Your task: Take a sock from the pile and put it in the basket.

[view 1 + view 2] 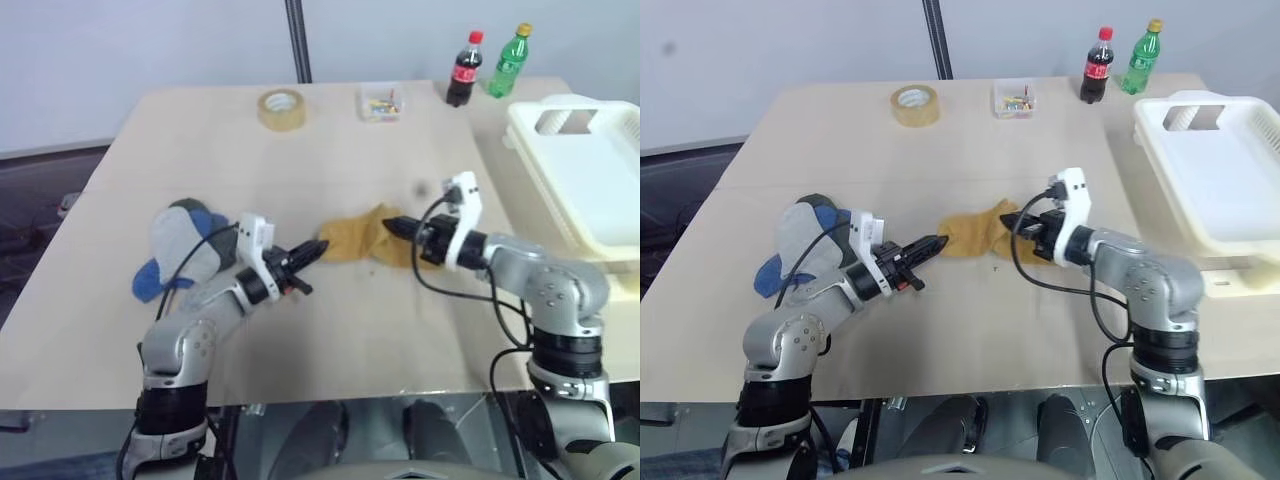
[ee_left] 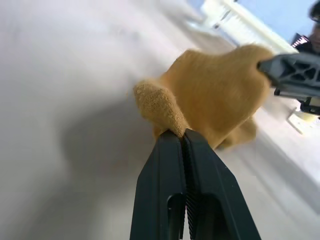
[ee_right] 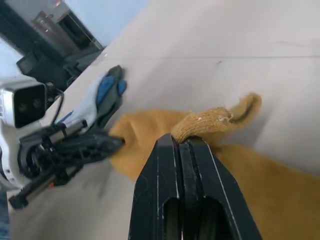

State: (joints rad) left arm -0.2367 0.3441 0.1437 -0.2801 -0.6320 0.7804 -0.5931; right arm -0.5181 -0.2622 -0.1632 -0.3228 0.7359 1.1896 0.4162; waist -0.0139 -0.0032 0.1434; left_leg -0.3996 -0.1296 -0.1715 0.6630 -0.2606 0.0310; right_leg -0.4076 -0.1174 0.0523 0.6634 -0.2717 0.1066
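No writing legible: the dark cola bottle (image 1: 1098,66) has a red label and cap, the green bottle (image 1: 1142,58) a yellow cap; print too small to read.

The sock (image 1: 985,232) is mustard-yellow, fuzzy knit, crumpled, stretched between both grippers. Left gripper (image 2: 183,136) is clamped tight on one folded edge; right gripper (image 3: 185,141) is pinched closed on the opposite edge. The pile (image 1: 803,243), grey and blue, lies beside the left arm, behind its gripper. The basket (image 1: 1225,180), white, sits beyond the right gripper's outer side.
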